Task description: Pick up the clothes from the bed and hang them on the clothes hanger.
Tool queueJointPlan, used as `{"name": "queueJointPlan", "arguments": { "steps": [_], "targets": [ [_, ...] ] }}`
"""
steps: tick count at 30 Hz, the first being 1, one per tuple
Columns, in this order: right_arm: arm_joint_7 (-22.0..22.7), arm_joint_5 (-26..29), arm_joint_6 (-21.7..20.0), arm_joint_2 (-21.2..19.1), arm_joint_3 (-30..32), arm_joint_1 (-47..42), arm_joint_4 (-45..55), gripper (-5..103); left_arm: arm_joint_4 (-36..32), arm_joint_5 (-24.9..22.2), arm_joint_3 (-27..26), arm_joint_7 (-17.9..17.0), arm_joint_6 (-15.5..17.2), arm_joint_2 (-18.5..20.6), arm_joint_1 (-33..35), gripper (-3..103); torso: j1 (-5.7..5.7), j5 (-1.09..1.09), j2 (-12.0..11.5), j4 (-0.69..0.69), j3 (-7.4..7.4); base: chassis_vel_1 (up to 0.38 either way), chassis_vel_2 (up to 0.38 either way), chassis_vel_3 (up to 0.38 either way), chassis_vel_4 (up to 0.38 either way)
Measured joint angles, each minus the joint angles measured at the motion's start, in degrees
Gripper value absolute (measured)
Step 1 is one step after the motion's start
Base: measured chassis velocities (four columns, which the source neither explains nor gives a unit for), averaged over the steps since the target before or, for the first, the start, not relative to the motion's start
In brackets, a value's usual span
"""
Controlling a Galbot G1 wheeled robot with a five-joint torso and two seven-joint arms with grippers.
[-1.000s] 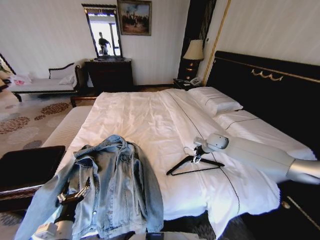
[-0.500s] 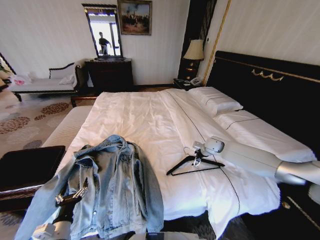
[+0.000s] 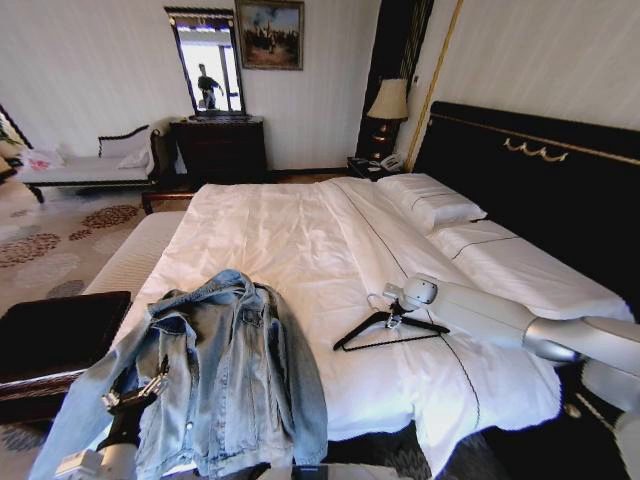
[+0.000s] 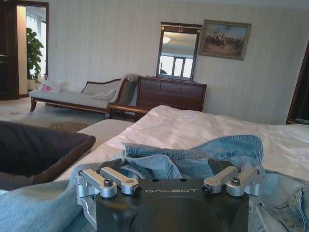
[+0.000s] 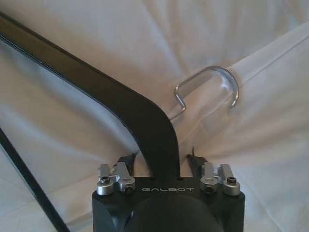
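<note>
The right gripper is straddling the hanger neck, not visibly pinching, beside the jacket on the bed; next, probably closing and lifting.

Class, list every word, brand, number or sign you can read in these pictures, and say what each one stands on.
"GALBOT": on the black body of the left hand, seen in the left wrist view above the denim jacket.
"GALBOT": on the black body of the right hand, seen in the right wrist view at the clothes hanger.
The framed painting on the wall shows no readable text.
</note>
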Motion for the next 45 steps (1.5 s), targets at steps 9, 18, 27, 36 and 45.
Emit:
{"name": "queueJointPlan", "arguments": {
  "steps": [9,18,27,36,45],
  "targets": [
    [0.2,0.2,-0.2,-0.2,0.4,0.0,0.9,34,-0.1,0.5,1.0,0.0,-0.3,-0.7,0.3,100,0.00,0.01,0.0,0.00,0.00,0.000,0.000,0.000,0.000],
    [0.9,0.2,-0.2,-1.6,1.3,-0.1,2.7,32,-0.3,0.5,1.2,-0.1,-0.3,-0.5,0.3,100,0.00,0.01,0.0,0.01,0.00,0.000,0.000,0.000,0.000],
    [10.7,-4.5,3.1,-6.2,13.1,-2.4,12.4,30,-0.8,0.4,2.1,-0.2,-0.4,0.1,0.1,100,0.01,-0.01,0.0,0.01,0.00,0.000,0.000,0.000,0.000],
    [20.8,-1.2,5.5,-11.7,28.3,-11.1,28.7,30,-1.6,0.4,2.2,-0.2,-0.2,0.5,0.4,100,0.00,-0.01,0.0,-0.01,0.00,0.000,0.000,0.000,0.000],
    [27.3,-1.7,5.9,-8.6,42.7,-29.0,34.9,30,-2.8,0.5,1.9,-0.3,-0.1,0.5,1.8,100,0.00,0.01,0.0,0.01,0.00,0.000,0.000,0.000,0.000]
  ]
}}
